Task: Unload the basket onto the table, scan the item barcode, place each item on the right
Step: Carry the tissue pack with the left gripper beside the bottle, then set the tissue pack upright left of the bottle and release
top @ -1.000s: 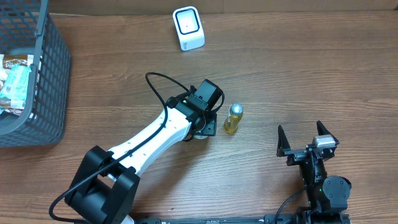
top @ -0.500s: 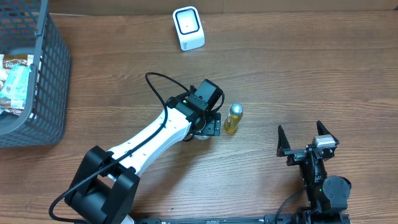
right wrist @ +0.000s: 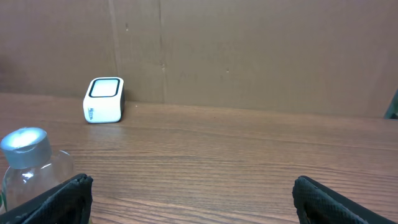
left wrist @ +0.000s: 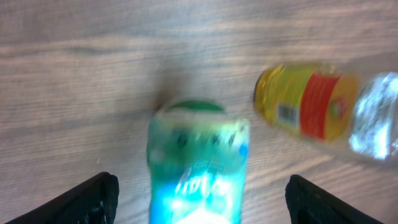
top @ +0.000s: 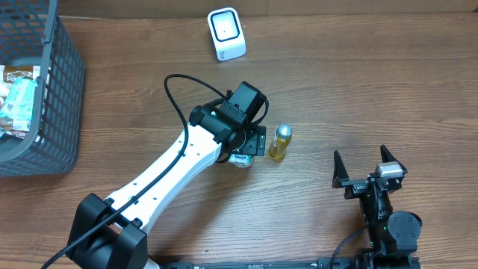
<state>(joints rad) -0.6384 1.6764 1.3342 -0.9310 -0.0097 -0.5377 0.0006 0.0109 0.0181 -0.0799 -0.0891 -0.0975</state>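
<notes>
Two items sit near table centre, as I read it from the overhead view. A green-capped container (left wrist: 198, 163), blurred in the wrist view, lies between the fingers of the left gripper (left wrist: 208, 200), whose jaws stand wide apart and clear of its sides. At 3 o'clock from it, just beside, stands a yellow bottle (top: 280, 142) with a grey cap, its barcode label showing. The scanner (top: 226, 33) sits at 12 o'clock, well apart. The right gripper (top: 360, 161), at 4 o'clock, is spread wide, holding nothing. A basket (top: 52, 112) occupies 9 o'clock.
</notes>
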